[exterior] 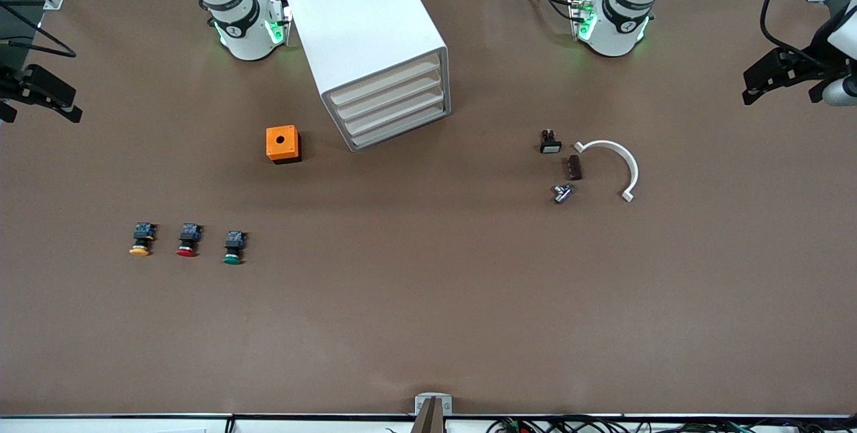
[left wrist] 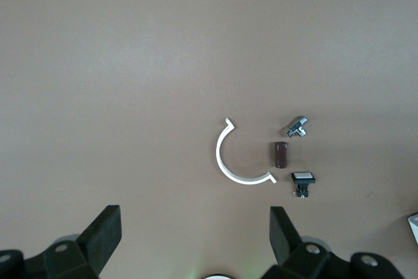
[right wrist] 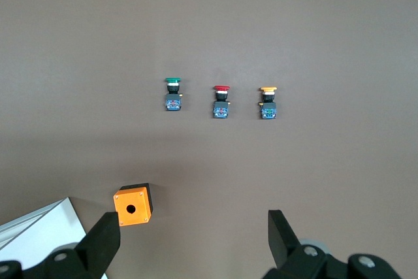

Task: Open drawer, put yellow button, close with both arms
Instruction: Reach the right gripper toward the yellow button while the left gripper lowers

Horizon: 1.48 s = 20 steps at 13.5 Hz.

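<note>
Yellow-orange mushroom cap over a black-and-blue body: the yellow button [exterior: 141,240] lies on its side on the brown desk [exterior: 428,326], cap toward the front camera, at the right arm's end. It is the outermost of three buttons in a row, with the red button [exterior: 189,240] beside it and the green button [exterior: 233,247] next, each apart from its neighbour.

One white cabinet [exterior: 369,45] stands between the two arm bases, turned at an angle. It carries four pale beige drawer fronts, all shut; the drawer [exterior: 384,83] in question is the highest.

One orange box [exterior: 282,144] with a round hole in its top sits just beside the cabinet, toward the right arm's end, farther from the front camera than the button row.

Toward the left arm's end lie four loose parts: one white curved bracket [exterior: 616,164], one small brown cylinder [exterior: 574,167], one small metal fitting [exterior: 562,193] and one black switch with a white face [exterior: 550,142], all near one another but apart.

The right gripper [right wrist: 194,236] hangs over the desk's edge at the right arm's end, fingers spread wide, holding nothing. The left gripper [left wrist: 196,233] hangs over the edge at the left arm's end, fingers likewise apart and empty.

Open desk surrounds the button row on every side, and bare desk lies in front of the drawer fronts.
</note>
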### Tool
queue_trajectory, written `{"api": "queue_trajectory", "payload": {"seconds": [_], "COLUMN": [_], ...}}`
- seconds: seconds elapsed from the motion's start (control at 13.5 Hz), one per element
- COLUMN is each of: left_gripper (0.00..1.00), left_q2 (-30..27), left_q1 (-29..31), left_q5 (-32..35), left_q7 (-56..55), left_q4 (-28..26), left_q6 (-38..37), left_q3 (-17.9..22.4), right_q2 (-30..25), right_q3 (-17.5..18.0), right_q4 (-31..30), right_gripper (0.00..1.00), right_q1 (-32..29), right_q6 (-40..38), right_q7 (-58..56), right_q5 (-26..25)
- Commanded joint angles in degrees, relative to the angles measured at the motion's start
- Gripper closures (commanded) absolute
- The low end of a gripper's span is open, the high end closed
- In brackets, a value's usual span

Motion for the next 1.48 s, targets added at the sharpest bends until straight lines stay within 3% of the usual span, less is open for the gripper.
{"api": "queue_trajectory", "payload": {"seconds": [0.0,0.22,0.44,0.96,1.11,1.4], "left_gripper": [0.0,0.0,0.0,0.0,0.0,0.0], "left_q2": [1.2,2.6,9.8,23.6,25.1,28.6], "left_q1": [0.1,0.1,-0.7,-2.0,-4.4,-11.9], "left_q5": [0.9,0.8,1.0,4.2,4.3,3.1], "left_q7": [1.1,0.5,0.0,-3.9,-15.0,-51.2], "left_q4": [1.6,2.9,7.0,7.2,7.2,7.1], "left_q6": [-0.5,-0.5,-0.5,4.7,4.7,3.8], "left_q3": [-0.1,-0.1,-0.3,-0.7,-0.7,-0.9], "right_q2": [0.7,0.7,0.8,4.6,8.9,18.7], "right_q3": [-0.2,-0.2,-0.3,-0.8,-0.7,-0.7], "right_q4": [1.3,1.3,1.3,1.2,1.1,0.3], "right_gripper": [0.0,0.0,0.0,0.0,0.0,0.0], "right_q1": [0.5,0.3,0.0,-4.1,-6.0,-10.5], "right_q6": [-0.4,-0.4,-0.3,-0.2,1.8,8.7], "right_q7": [0.3,0.2,0.2,-0.9,-2.0,-10.6], "right_q5": [-0.7,-1.0,-1.1,-1.5,-2.6,-3.1]}}
